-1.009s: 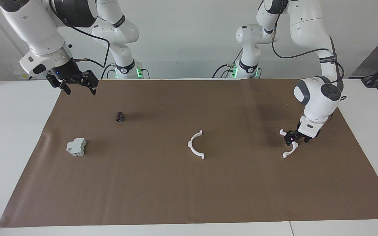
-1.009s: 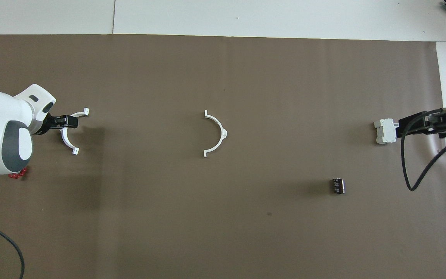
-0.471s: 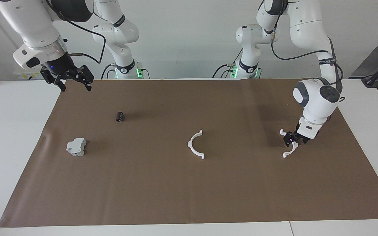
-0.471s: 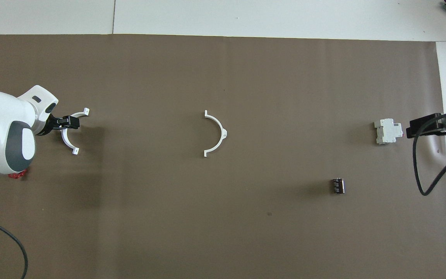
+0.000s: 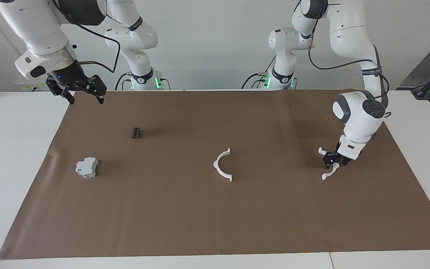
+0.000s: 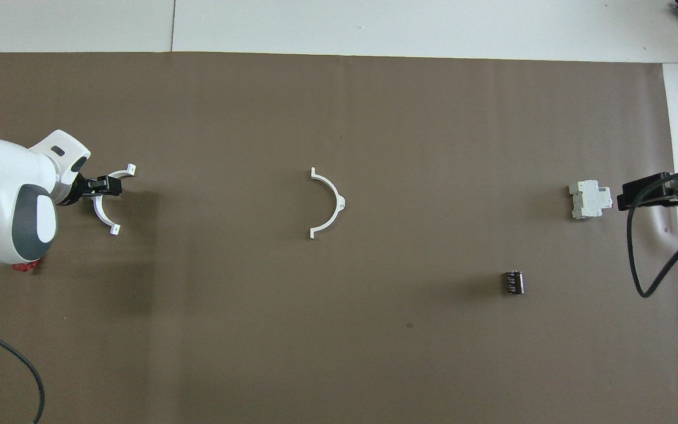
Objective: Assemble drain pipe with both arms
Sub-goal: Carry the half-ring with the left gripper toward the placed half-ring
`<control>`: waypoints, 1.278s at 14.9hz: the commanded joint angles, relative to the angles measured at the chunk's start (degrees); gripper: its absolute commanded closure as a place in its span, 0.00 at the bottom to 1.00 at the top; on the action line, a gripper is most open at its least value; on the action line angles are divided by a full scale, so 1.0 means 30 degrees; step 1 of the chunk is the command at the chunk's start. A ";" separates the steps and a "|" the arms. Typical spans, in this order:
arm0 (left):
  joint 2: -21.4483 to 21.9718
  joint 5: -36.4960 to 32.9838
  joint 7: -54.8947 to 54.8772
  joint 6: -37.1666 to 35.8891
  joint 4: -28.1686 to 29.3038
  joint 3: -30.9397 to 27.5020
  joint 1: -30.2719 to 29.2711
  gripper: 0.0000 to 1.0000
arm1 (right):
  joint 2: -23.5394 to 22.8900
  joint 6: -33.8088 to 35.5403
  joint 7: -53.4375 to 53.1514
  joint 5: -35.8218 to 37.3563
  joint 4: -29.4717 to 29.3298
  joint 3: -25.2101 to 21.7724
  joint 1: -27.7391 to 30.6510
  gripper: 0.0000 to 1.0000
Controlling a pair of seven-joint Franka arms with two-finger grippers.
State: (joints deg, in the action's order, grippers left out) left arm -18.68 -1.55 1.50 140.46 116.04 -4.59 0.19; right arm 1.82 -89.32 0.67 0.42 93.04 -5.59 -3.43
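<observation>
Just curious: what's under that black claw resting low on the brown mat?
The left gripper sits on a white half-ring; the ring's middle is covered, both tabbed ends show.

A brown mat covers most of the white table. Toward the right arm's end sits a grey-white blocky device (boxy, with a stepped top). Nearer the robots than that lies a small dark cylinder on its side. A small red piece shows at the mat's other end.
</observation>
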 commanded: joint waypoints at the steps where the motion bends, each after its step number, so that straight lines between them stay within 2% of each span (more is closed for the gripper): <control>1: -0.0012 -0.0332 0.0319 0.0523 0.0169 0.0154 -0.0240 0.52 | 0.0478 0.0125 0.0362 0.0005 0.0422 0.0076 0.0119 0.00; 4: 0.0017 -0.0361 0.0319 0.0523 0.0169 0.0154 -0.0211 0.94 | 0.0478 0.0125 0.0362 0.0005 0.0421 0.0076 0.0090 0.00; 5: 0.0017 -0.0361 0.0319 0.0494 0.0169 0.0154 -0.0211 1.00 | 0.0478 0.0125 0.0362 0.0005 0.0421 0.0076 0.0090 0.00; 9: 0.0017 -0.0332 0.0406 0.0436 0.0081 0.0183 -0.0124 1.00 | 0.0478 0.0125 0.0362 0.0005 0.0421 0.0076 0.0119 0.00; 12: 0.0396 -0.0361 0.1779 0.0172 0.0051 0.0503 0.0228 1.00 | 0.0478 0.0125 0.0362 0.0005 0.0421 0.0076 0.0090 0.00; 15: 0.1071 -0.0361 0.2307 -0.1842 -0.0240 0.2199 0.0375 1.00 | 0.0478 0.0125 0.0362 0.0005 0.0421 0.0076 0.0090 0.00; 19: 0.1248 -0.0390 0.7102 -0.3020 -0.0855 0.4572 0.0491 1.00 | 0.0478 0.0125 0.0362 0.0005 0.0421 0.0076 0.0119 0.00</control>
State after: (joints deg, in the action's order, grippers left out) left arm -15.63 -1.55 16.03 133.98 114.55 6.67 1.22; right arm 1.84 -89.32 0.67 0.42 93.04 -5.58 -3.43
